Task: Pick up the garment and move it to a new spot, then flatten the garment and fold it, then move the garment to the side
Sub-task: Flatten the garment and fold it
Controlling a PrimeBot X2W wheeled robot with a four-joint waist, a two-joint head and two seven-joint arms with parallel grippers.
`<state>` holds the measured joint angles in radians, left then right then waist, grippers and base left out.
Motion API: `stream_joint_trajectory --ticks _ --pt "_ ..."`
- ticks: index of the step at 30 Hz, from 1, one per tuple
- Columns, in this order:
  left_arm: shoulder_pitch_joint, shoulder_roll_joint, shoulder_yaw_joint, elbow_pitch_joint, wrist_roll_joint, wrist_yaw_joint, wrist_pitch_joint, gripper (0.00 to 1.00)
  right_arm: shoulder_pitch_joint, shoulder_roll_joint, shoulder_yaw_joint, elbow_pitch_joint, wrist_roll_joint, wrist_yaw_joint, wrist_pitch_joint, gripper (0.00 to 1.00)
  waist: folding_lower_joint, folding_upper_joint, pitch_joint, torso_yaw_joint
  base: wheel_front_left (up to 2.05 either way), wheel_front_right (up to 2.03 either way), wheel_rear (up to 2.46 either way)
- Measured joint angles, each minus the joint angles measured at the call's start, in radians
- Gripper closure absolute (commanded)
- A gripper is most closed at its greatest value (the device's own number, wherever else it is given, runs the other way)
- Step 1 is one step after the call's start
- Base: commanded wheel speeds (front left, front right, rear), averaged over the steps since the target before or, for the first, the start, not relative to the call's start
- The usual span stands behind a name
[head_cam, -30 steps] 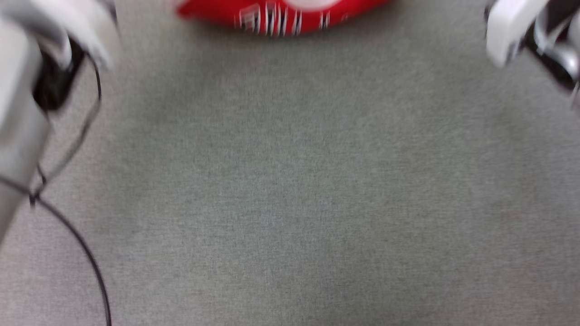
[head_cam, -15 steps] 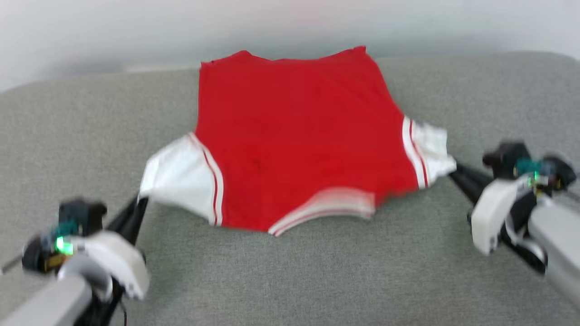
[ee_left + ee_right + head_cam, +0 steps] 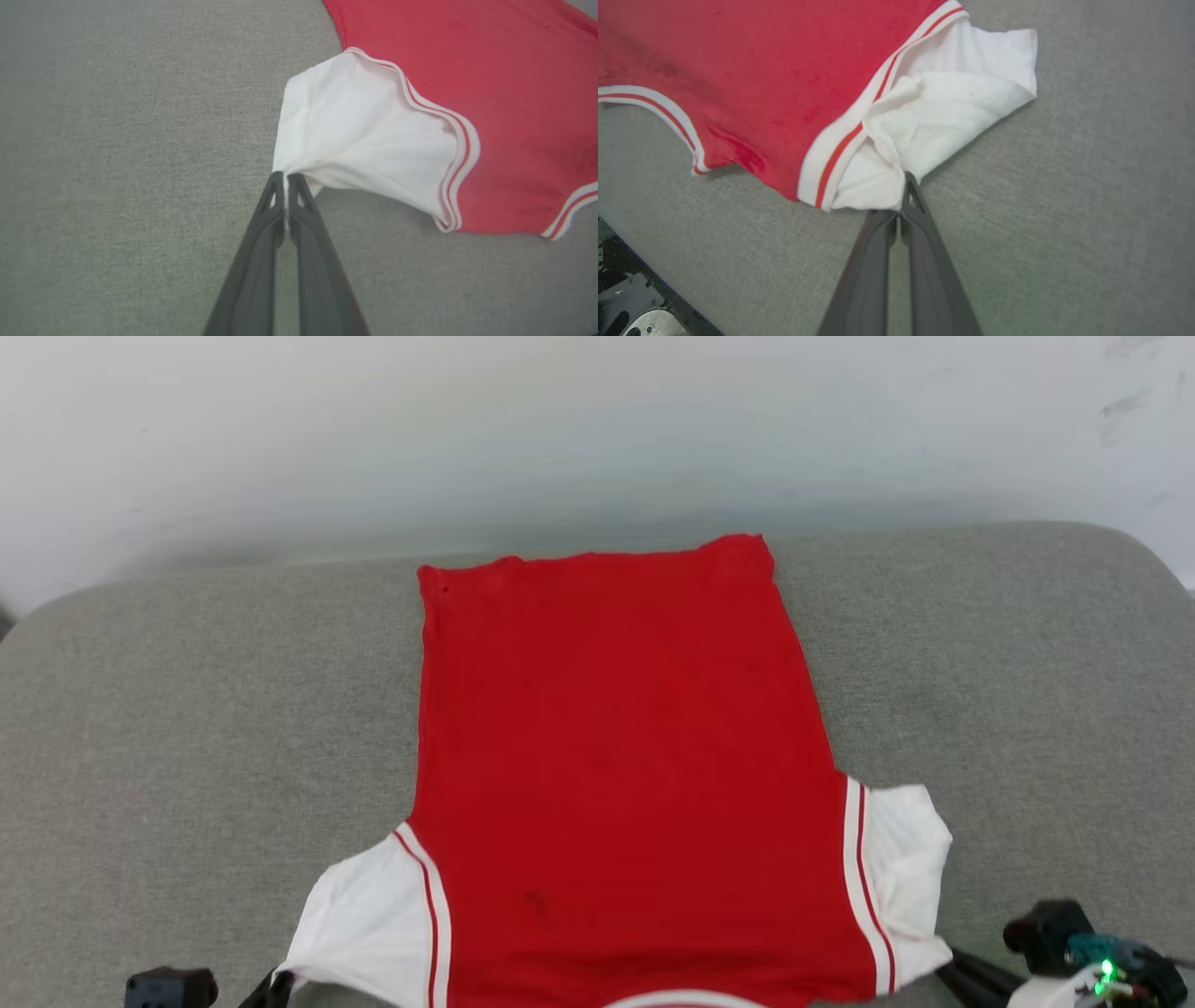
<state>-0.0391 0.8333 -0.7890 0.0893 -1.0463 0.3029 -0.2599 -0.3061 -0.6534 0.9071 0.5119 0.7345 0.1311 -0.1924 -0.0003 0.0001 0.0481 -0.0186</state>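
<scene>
- Your left gripper (image 3: 285, 176) is pinched tight on a corner of the white left sleeve of the garment (image 3: 490, 93) (the cloth draws to a point at the tips, so there is real tension).
- Your right gripper (image 3: 901, 196) does the same. It is clamped on the bunched white right sleeve, and that flap is folded over on itself.
- Both grips match the earlier frames, with the same corners held.
- The big change is the head camera. A second ago it looked at mostly bare grey cushion (image 3: 187, 709), and now it takes in the whole garment (log that as a camera swing and garment travel).
- The garment's shape did change. Half a second ago the body looked short and splayed, with a wavy far edge. Now it lies long, straight-sided and smooth, plain red face up, in the middle of the cushion.
- The neck trim (image 3: 681, 1000) sits at the near edge between your two grippers.
- The hem (image 3: 597, 554) is at the far end, close to the cushion's back edge and the wall (image 3: 560, 429) (only slight puckers at its two corners).
- My read is that the move is almost done and the pull-flat has nearly finished.
- The crumpled white sleeves are the only mess left, and the fold has not yet started.
</scene>
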Motion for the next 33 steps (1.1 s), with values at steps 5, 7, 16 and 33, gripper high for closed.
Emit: stream_joint_trajectory --ticks 5,7,16,33 --pt "0.078 -0.004 0.022 -0.015 -0.015 0.023 0.000 1.00 0.153 -0.007 -0.117 -0.082 -0.035 0.000 0.052 1.00 0.0000 0.0000 -0.021 0.004 0.00 0.00 0.00" --pt "0.112 -0.005 0.033 -0.020 -0.016 0.033 -0.001 1.00 0.219 -0.007 -0.149 -0.126 -0.053 0.000 0.093 1.00 0.0000 0.0000 -0.026 0.004 0.00 0.00 0.00" --pt "0.165 -0.023 0.080 -0.071 0.022 0.055 -0.003 1.00 0.377 0.016 -0.336 -0.295 -0.132 0.000 0.268 0.15 0.0001 0.0000 -0.006 0.008 0.00 0.00 0.00" --pt "0.049 -0.034 0.108 -0.207 0.166 0.099 0.004 1.00 0.004 -0.046 -0.726 -0.700 -0.260 0.000 0.550 0.00 0.0003 0.0000 0.132 0.049 0.00 0.00 0.00"
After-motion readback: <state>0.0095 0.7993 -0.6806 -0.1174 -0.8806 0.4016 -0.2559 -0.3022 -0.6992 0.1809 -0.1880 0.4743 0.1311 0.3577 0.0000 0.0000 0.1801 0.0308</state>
